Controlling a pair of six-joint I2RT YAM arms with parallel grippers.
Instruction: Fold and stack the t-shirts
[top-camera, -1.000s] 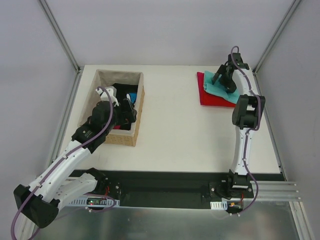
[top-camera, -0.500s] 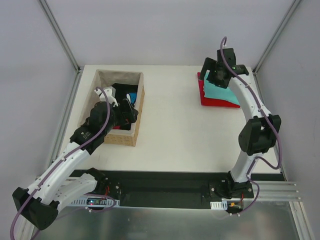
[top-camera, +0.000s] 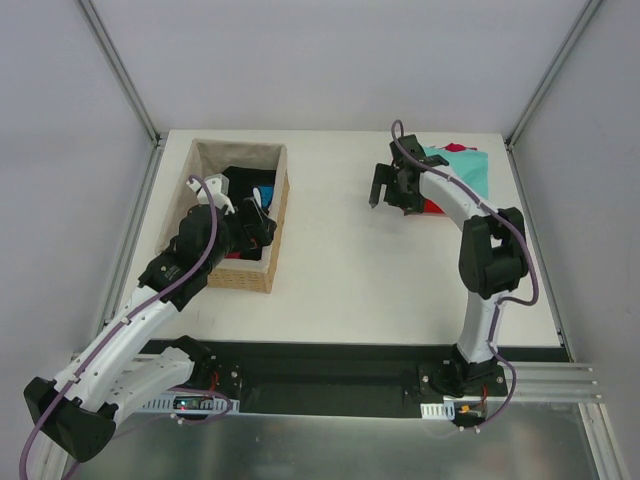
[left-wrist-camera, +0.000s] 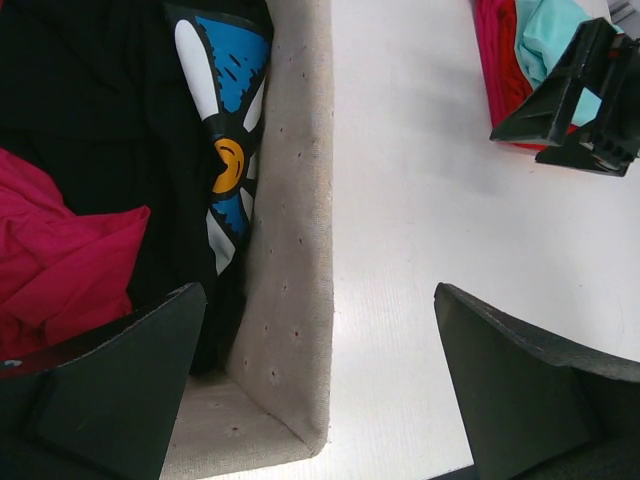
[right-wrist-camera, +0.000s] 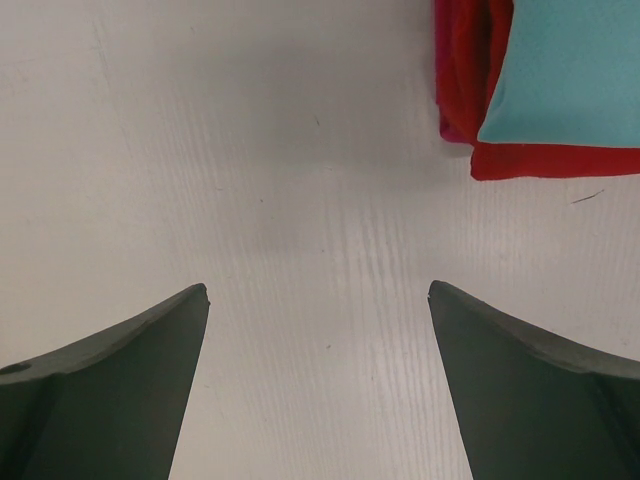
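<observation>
At frame left, the left gripper (left-wrist-camera: 318, 292) gapes over the basket (left-wrist-camera: 295, 200); the right gripper (right-wrist-camera: 318, 290) gapes too.
The black shirt (left-wrist-camera: 90, 100) looks limp; pinch a fold.

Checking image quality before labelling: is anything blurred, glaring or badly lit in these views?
Top external: evenly lit and sharp, no glare on the table. Left wrist: the left pincer is dark and soft-edged, the basket lining crisp. Right wrist: the right pincer is likewise out of focus, the teal t-shirt sharp.
</observation>
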